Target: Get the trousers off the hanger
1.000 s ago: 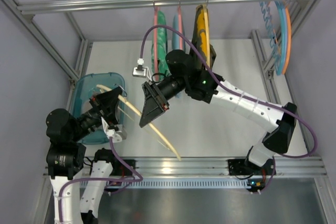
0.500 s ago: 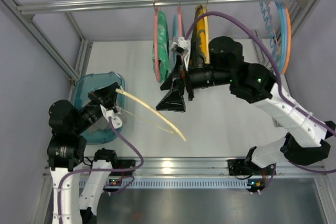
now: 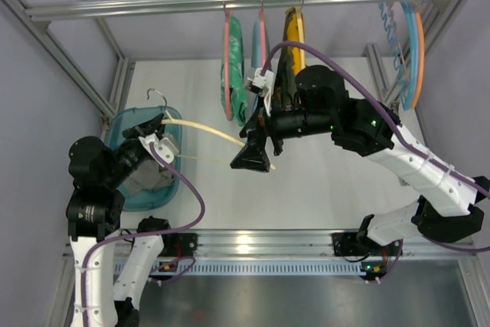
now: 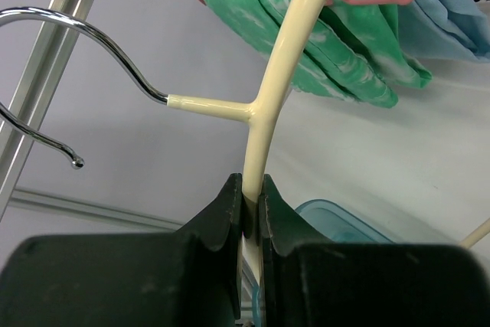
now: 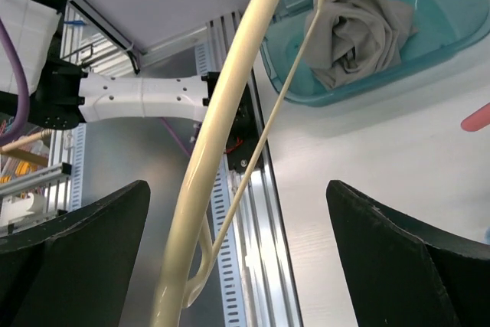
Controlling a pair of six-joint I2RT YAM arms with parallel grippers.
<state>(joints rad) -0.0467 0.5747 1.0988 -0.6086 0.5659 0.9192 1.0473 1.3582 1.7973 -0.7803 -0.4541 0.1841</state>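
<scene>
The cream hanger (image 3: 207,131) is bare and lies almost level above the table, its metal hook (image 3: 157,97) over the bin. My left gripper (image 3: 158,138) is shut on the hanger (image 4: 264,112) just below its hook (image 4: 92,36); the jaws (image 4: 253,193) pinch the thick bar. My right gripper (image 3: 253,161) is open wide at the hanger's far end. Both the thick bar (image 5: 222,112) and the thin bar run between its spread fingers (image 5: 241,258), touching neither. The grey trousers (image 5: 356,24) lie crumpled in the teal bin (image 5: 452,36), free of the hanger, and show as grey cloth (image 3: 149,179) under my left wrist.
The teal bin (image 3: 122,124) sits at the table's left. A green garment (image 3: 236,74) on a pink hanger and a yellow-and-black garment (image 3: 293,44) hang from the rail (image 3: 230,1) behind my right arm. Orange and blue hangers (image 3: 412,44) hang at far right.
My right gripper has opened wide and swung right to the hanger's far end. My left arm has raised the hanger from slanting down-right to nearly level.
</scene>
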